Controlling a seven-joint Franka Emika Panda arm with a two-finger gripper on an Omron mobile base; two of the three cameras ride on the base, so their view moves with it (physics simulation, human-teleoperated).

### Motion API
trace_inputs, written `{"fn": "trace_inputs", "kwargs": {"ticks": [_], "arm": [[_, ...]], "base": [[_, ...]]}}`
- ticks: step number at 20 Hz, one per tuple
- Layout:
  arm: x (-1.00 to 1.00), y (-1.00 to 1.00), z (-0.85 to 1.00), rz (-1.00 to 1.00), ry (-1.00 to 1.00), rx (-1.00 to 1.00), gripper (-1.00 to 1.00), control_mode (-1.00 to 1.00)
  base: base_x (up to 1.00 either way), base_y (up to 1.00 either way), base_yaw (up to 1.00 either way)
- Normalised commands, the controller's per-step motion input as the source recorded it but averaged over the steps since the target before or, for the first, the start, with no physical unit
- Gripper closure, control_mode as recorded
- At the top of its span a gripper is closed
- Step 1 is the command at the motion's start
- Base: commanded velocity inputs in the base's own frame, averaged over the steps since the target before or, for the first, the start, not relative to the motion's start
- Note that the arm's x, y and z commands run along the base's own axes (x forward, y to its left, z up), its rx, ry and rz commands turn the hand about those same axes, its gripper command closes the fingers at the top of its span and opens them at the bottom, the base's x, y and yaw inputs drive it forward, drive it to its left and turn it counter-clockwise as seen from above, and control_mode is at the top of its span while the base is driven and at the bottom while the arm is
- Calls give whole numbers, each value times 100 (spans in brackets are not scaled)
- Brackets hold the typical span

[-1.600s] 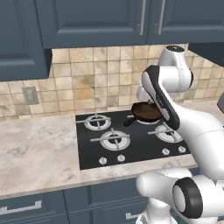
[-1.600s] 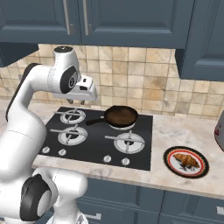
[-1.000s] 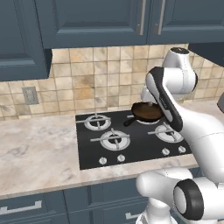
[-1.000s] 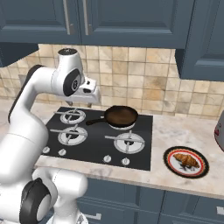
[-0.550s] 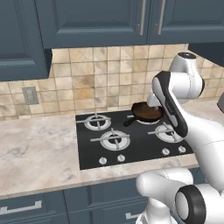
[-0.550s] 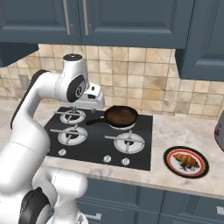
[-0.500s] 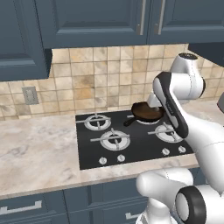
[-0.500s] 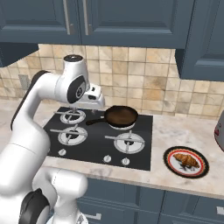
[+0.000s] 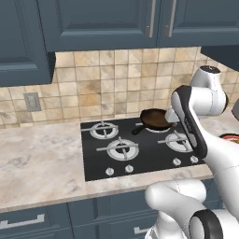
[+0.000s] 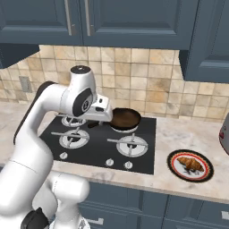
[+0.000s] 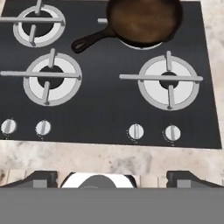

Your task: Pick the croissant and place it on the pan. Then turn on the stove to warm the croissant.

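The croissant (image 10: 190, 164) lies on a dark red-rimmed plate (image 10: 175, 169) on the counter, right of the stove (image 10: 96, 145). The pan (image 10: 125, 118) sits on the stove's back right burner, handle pointing left. It holds nothing. My gripper (image 10: 103, 115) hangs high near the stove's front edge, well short of the pan and far from the croissant. In the hand view its fingertips (image 11: 41, 177) stand wide apart with nothing between them, so the gripper (image 11: 111, 177) is open above the stove's front edge. The pan (image 11: 144, 19) and the silver knobs (image 11: 135, 131) lie ahead of it.
Marble counter (image 9: 37, 163) stretches left of the stove (image 9: 140, 149). The tiled wall (image 10: 147, 76) and dark upper cabinets (image 10: 112, 22) stand behind and above. A grey appliance (image 10: 225, 134) sits at the right edge, beyond the plate. My own arm hides part of the pan (image 9: 156, 119) in the left base view.
The arm has swung right and down across the stove, bringing the hand lower, near the stove's front edge. The jaws stayed open. Pan and croissant have not moved.
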Motion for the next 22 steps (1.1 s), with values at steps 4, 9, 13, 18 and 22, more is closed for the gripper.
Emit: {"fn": "trace_inputs", "kwargs": {"ticks": [4,9,13,18,22], "arm": [[-11,-29,-12,0,0,0,-100,-100],[-1,-32,-1,0,0,0,-100,-100],[0,-34,-1,0,0,0,-100,-100],[0,-34,-11,0,0,0,-100,-100],[0,-34,-21,0,0,0,-100,-100]], "base": [[0,0,0],[0,0,0],[0,0,0],[0,0,0],[0,0,0]]}}
